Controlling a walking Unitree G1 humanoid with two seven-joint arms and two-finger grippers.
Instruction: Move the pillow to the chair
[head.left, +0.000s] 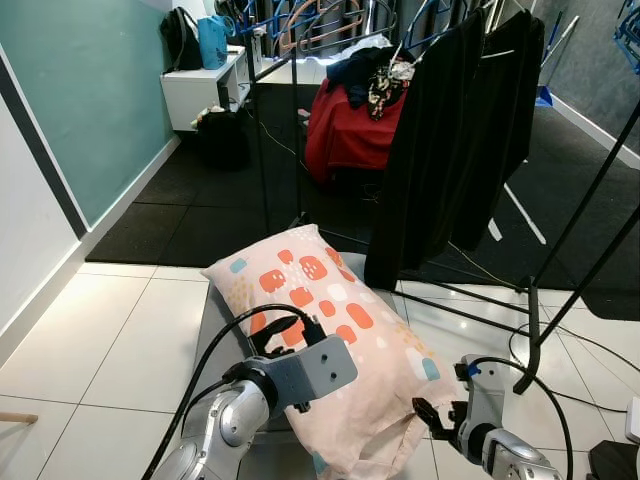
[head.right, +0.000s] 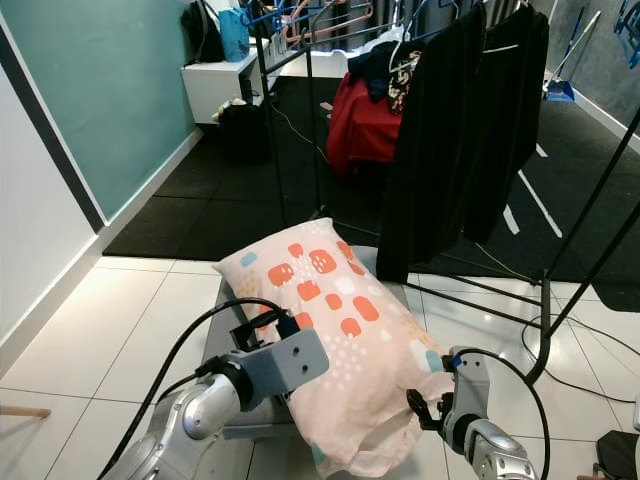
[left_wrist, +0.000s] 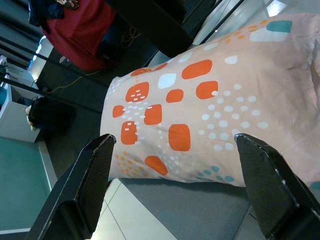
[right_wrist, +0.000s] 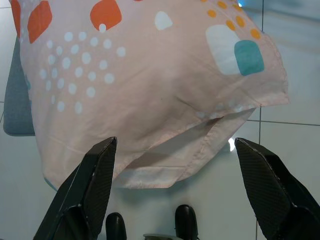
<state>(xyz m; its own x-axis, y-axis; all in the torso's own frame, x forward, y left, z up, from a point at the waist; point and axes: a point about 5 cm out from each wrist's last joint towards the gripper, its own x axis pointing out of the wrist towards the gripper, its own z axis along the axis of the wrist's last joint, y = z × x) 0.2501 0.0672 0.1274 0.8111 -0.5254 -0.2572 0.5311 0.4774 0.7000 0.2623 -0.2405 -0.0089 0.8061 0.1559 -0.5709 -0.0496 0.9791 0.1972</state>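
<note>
Apparently done: pillow (head.left: 330, 340) lies across grey chair seat (left_wrist: 200, 210), one end overhanging toward robot. Left gripper (left_wrist: 172, 192) and right gripper (right_wrist: 172, 192) both spread wide, hovering near pillow, gripping nothing. Remaining: withdraw arms.

Pale pink pillow (head.left: 335, 330) patterned with orange, white, teal patches

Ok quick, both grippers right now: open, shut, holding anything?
Left gripper: open, fingers spread beside the pillow, holding nothing.
Right gripper: open at the pillow's near end, holding nothing.
</note>
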